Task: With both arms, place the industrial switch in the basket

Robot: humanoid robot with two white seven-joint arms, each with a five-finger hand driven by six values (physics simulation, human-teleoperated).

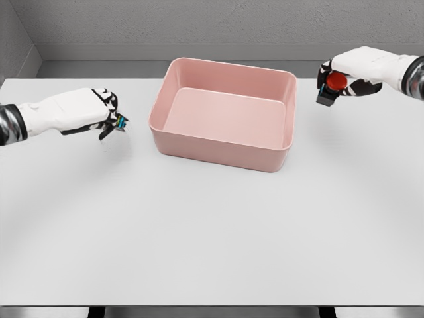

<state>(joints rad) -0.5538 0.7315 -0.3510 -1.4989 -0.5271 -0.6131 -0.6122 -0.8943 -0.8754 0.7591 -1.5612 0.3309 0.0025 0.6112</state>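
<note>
Head view:
- Basket (223,112): pink, rectangular, open-topped, nothing inside; sits at 12 o'clock of the counter's middle.
- Counter (212,238): white, flat, carrying only the basket.
- Right hand (344,76): at 2 o'clock, raised beside the basket's right rim, fingers curled round the industrial switch (333,87).
- Industrial switch: red round button on a dark body, held off the counter, just outside the basket's right wall, not yet over the opening.
- Left hand (99,109): at 10 o'clock, well apart from the basket's left wall, fingers curled; a small bluish thing (121,123) shows at the fingertips, too small to name.
- Progress, as judged: switch grasped and lifted; carrying it over the rim and letting go remain.
- Room: open air between switch and rim; the near half of the counter is wide open; counter's front edge lies far from both hands.
</note>
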